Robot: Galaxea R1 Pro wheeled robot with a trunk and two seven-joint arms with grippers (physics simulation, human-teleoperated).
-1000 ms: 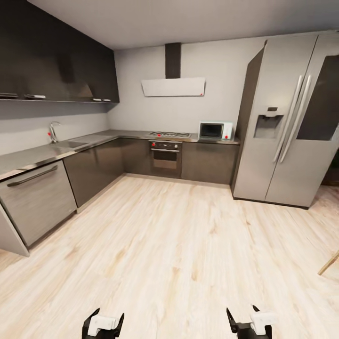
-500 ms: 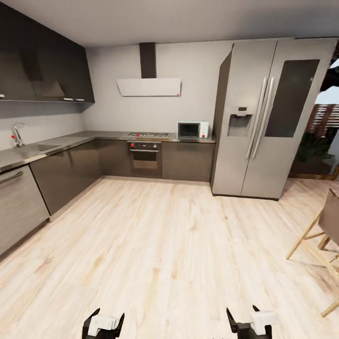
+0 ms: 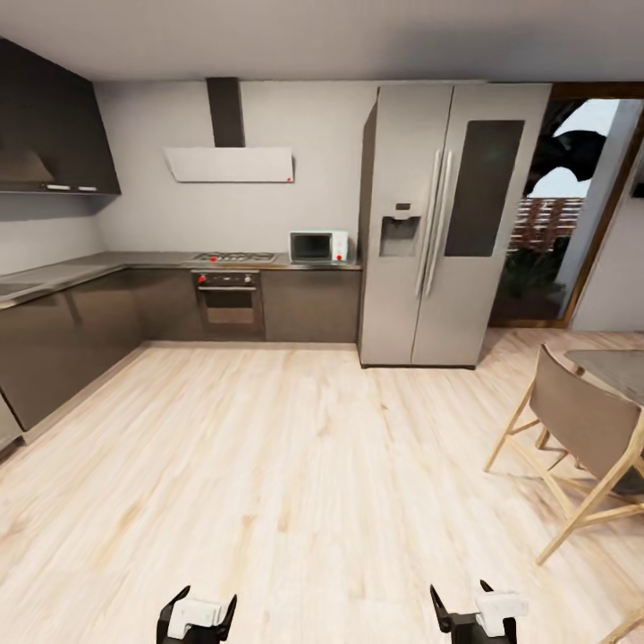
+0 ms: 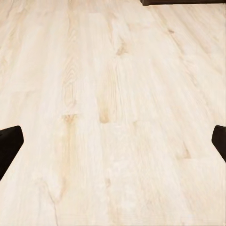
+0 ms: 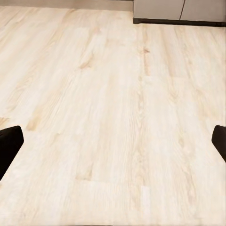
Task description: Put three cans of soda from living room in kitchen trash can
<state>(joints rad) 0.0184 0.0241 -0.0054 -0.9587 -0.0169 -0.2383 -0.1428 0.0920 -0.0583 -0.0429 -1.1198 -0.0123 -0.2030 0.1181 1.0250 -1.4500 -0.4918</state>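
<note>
I am in the kitchen, with grey cabinets (image 3: 63, 331) along the left wall and a light wood floor (image 3: 295, 447). The cans of soda and the tash can are out of view. My left gripper (image 3: 208, 595) and right gripper (image 3: 460, 590) hang low at the near edge of the head view, both open and holding nothing. In the left wrist view, the left gripper (image 4: 113, 141) has its dark fingertips (image 4: 9, 143) spread wide over bare planks. The right gripper (image 5: 113, 141) looks the same in the right wrist view, with the fridge base beyond it.
A tall steel fridge (image 3: 438, 224) stands at the back, with a microwave (image 3: 318, 246) and an oven (image 3: 229, 300) to its left. A wood-framed chair (image 3: 581, 429) and a table edge (image 3: 617, 367) stand at the right. A glass door (image 3: 555, 206) is behind them.
The whole picture has shifted left, so the camera has turned right. The sink and tap have left the view; the chair, table and glass door have come in. Both grippers look the same.
</note>
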